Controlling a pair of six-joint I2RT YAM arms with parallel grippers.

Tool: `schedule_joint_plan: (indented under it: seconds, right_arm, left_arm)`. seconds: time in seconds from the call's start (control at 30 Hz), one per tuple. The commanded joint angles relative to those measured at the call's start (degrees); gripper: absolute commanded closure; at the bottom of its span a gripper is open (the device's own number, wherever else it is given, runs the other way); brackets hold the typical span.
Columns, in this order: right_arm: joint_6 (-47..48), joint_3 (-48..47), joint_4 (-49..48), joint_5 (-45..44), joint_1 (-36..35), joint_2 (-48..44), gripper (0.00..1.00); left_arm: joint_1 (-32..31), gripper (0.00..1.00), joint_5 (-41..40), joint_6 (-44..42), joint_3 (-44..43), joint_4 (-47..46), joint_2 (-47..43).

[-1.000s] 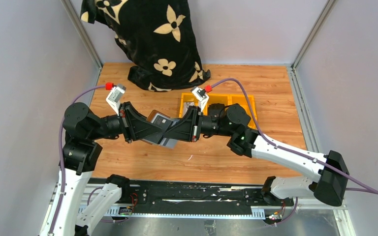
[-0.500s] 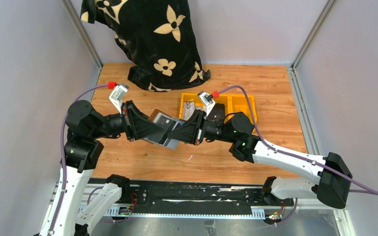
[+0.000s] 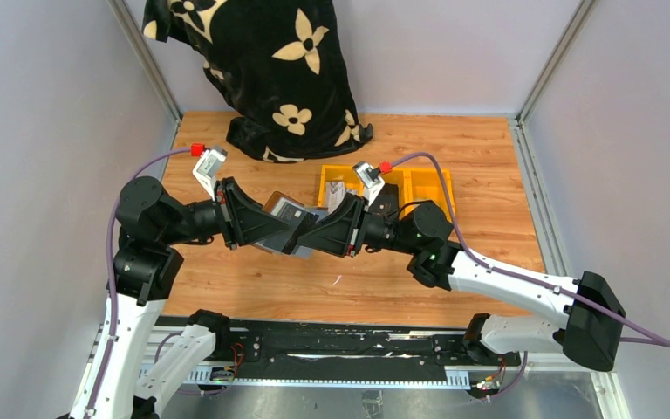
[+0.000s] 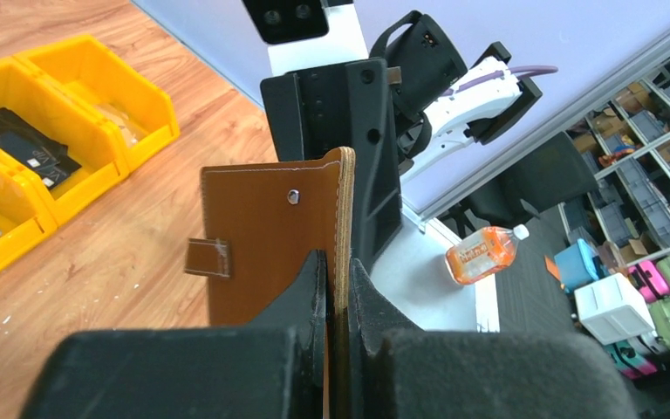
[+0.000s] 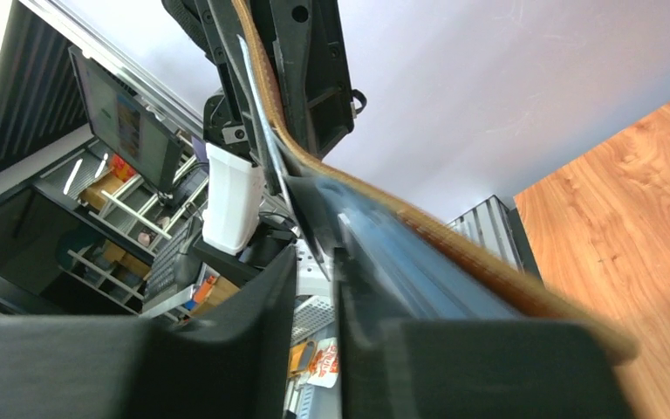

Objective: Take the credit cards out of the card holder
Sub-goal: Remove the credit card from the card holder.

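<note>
The brown card holder [image 3: 277, 209] hangs in the air between my two grippers, over the table's middle. My left gripper [image 3: 266, 229] is shut on its stitched edge [image 4: 343, 209], with the closing tab [image 4: 207, 258] showing on the left. A pale grey card or sleeve [image 3: 295, 218] shows on the holder's upper face. My right gripper [image 3: 307, 237] meets the holder from the right. In the right wrist view its jaws stand a narrow gap apart [image 5: 314, 288]. A thin card edge [image 5: 266, 148] runs down into that gap, beside the clear sleeve [image 5: 419, 271] and the brown cover [image 5: 454, 253].
Yellow bins [image 3: 427, 182] stand behind the right gripper, one holding flat pale items [image 3: 336, 190], another a black object [image 4: 17, 140]. A black floral cloth [image 3: 262, 70] hangs at the back left. Grey walls close in on both sides.
Both grippers and the card holder have shifted slightly right. The right wrist has drawn a little back along the holder.
</note>
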State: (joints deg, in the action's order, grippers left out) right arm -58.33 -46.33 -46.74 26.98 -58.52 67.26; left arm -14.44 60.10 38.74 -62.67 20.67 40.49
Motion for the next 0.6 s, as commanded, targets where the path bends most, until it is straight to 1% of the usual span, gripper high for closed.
schedule_joint_plan:
  seconds: [0.0, 0.1, 0.17, 0.2, 0.27, 0.43, 0.47, 0.57]
  right_arm:
    - [-1.0, -1.9, -3.0, -1.2, 0.3, 1.4, 0.58]
    - [-1.6, -4.5, -3.2, -0.3, 0.3, 3.1, 0.56]
    - [-2.3, -5.2, -4.0, -0.2, 0.3, 4.2, 0.59]
    - [-2.7, -5.3, -4.7, -0.2, 0.3, 4.6, 0.61]
    - [-3.7, -5.3, -6.4, 0.0, 0.3, 5.2, 0.70]
    - [-4.3, -3.5, -7.6, 0.2, 0.6, 4.4, 0.98]
    - [-4.3, -2.7, -7.6, 0.0, 0.7, 3.8, 1.00]
    - [-4.0, 0.6, -7.7, -0.5, 1.3, 1.4, 1.00]
  left_arm:
    - [-0.5, 1.00, 2.9, 1.6, -2.1, -3.1, -0.8]
    - [-0.5, 1.00, 3.0, 1.6, -2.1, -3.1, -0.7]
    - [-0.5, 1.00, 3.1, 1.8, -2.2, -3.1, -0.7]
    - [-0.5, 1.00, 3.2, 1.9, -2.3, -3.2, -0.7]
    - [-0.5, 1.00, 3.4, 2.0, -2.4, -3.2, -0.7]
    - [-0.5, 1.00, 3.3, 1.5, -2.9, -2.9, -0.7]
    - [-0.5, 1.00, 3.2, 1.4, -3.1, -2.8, -0.7]
    - [-0.5, 1.00, 2.7, 1.0, -3.5, -2.3, -0.4]
